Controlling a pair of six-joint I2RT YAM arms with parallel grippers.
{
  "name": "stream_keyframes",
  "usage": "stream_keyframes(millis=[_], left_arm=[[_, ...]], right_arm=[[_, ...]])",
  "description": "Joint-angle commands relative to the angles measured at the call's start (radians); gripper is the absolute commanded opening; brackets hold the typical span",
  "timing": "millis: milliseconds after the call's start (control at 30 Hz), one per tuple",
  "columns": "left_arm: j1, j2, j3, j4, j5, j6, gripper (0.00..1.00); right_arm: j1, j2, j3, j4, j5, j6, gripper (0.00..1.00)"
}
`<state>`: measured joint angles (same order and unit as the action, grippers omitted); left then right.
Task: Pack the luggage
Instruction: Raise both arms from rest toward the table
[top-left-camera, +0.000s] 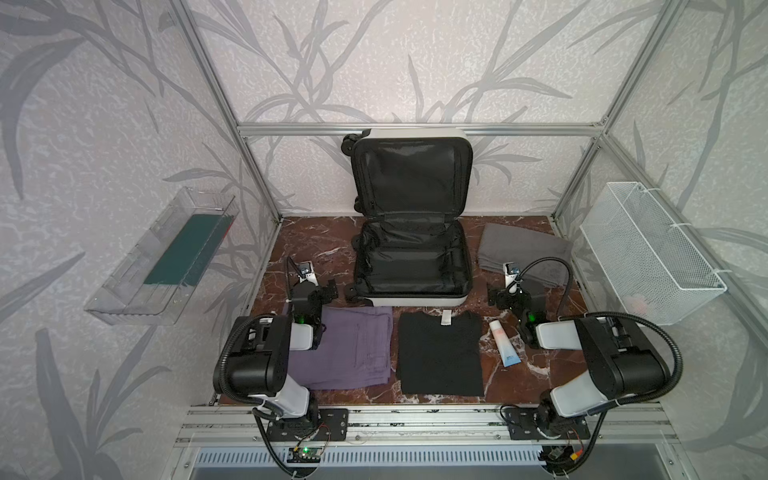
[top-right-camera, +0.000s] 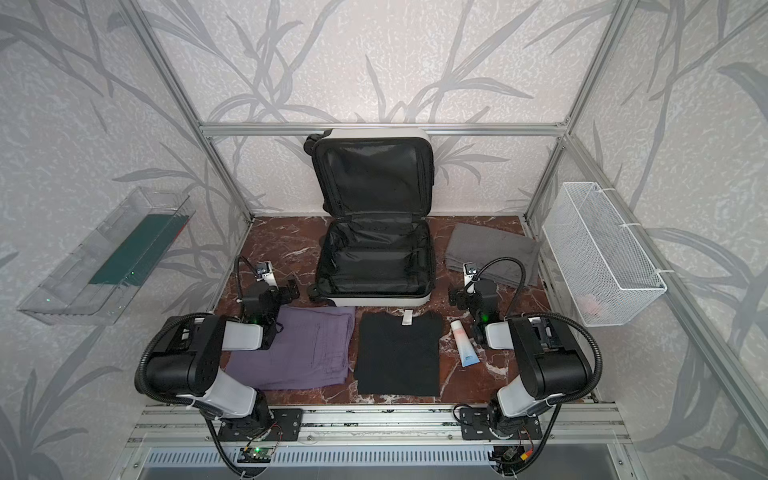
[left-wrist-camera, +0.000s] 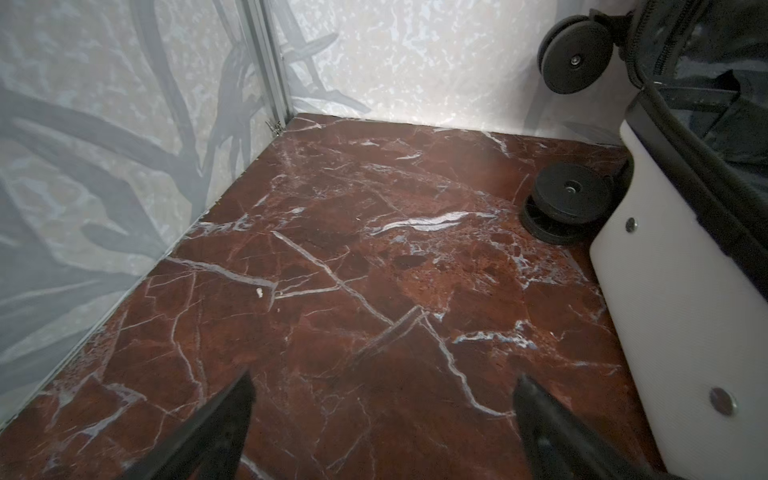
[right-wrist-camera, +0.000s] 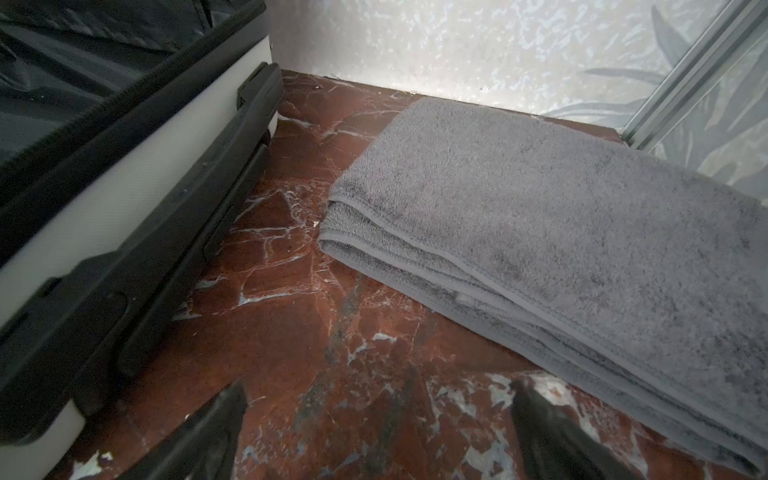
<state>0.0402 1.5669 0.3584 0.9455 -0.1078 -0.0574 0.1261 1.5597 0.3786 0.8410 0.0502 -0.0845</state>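
Note:
The luggage (top-left-camera: 415, 300) (top-right-camera: 374, 300) lies open at the back middle in both top views, its lid propped against the rear wall and its black lining bare. In front of it lie folded purple trousers (top-left-camera: 345, 349), a black T-shirt (top-left-camera: 440, 353) and a white and blue tube (top-left-camera: 503, 343). A folded grey towel (top-left-camera: 523, 251) (right-wrist-camera: 561, 249) lies right of the case. My left gripper (top-left-camera: 330, 289) (left-wrist-camera: 384, 382) hovers open over bare marble beside the case's white shell (left-wrist-camera: 673, 291). My right gripper (top-left-camera: 505, 296) (right-wrist-camera: 380, 388) is open between the case (right-wrist-camera: 124, 195) and the towel.
A clear plastic bin (top-left-camera: 166, 257) holding something dark green hangs on the left wall. A white wire basket (top-left-camera: 648, 249) hangs on the right wall. Aluminium frame posts stand at the corners and a rail runs along the front edge (top-left-camera: 415, 419).

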Motion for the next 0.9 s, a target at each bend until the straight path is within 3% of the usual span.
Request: stream_keyframes(millis=[0,867], left_arm=[[-0.002,-0.001,0.018,-0.004,0.032,0.025,0.99],[-0.001,-0.001,0.019,-0.005,0.034,0.017,0.99]], right_arm=[[0.003,-0.014,0.020,0.023,-0.004,-0.012,0.99],[-0.023,-0.013,0.032,0.002,-0.044,0.008,0.99]])
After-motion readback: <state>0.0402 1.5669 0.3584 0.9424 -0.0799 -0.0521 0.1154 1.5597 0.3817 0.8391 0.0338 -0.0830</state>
